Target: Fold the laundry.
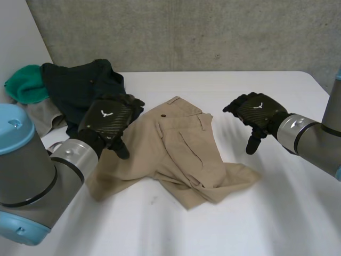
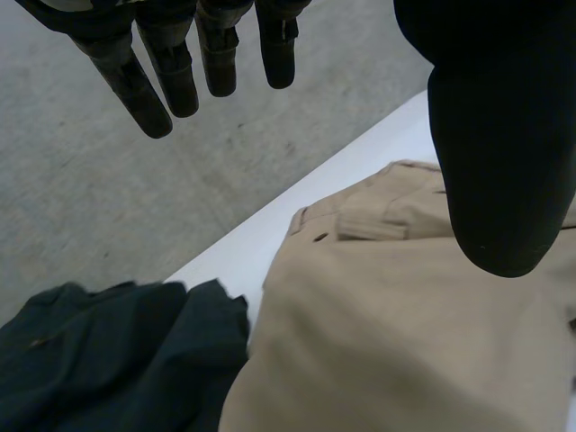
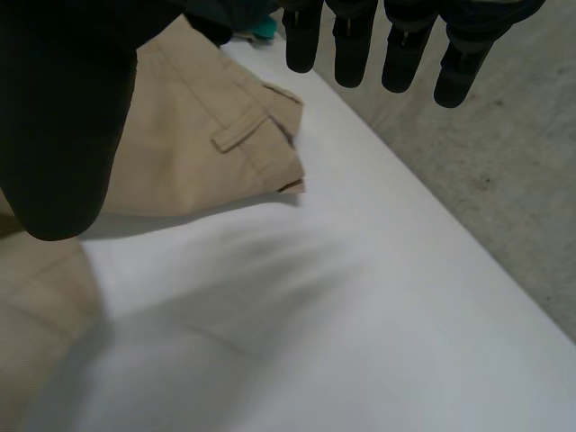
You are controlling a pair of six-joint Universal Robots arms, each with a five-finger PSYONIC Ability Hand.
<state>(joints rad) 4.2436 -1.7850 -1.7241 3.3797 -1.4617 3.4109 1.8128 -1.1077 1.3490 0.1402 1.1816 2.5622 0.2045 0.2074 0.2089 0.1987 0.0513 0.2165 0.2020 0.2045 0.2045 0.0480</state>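
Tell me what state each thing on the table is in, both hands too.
Tan trousers: lying rumpled on the table, held by neither hand.
Dark garment: bunched in a heap.
Green cloth: bunched beside the dark garment.
Left hand: open, over the trousers' edge.
Right hand: open, over bare table.

Matt woven tan cloth shorts (image 1: 176, 154) lie on the smooth white table (image 1: 277, 213).

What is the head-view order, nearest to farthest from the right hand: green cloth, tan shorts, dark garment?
1. tan shorts, in the middle, beside the right hand.
2. dark garment, beyond the left hand.
3. green cloth, farthest left, past the dark garment.
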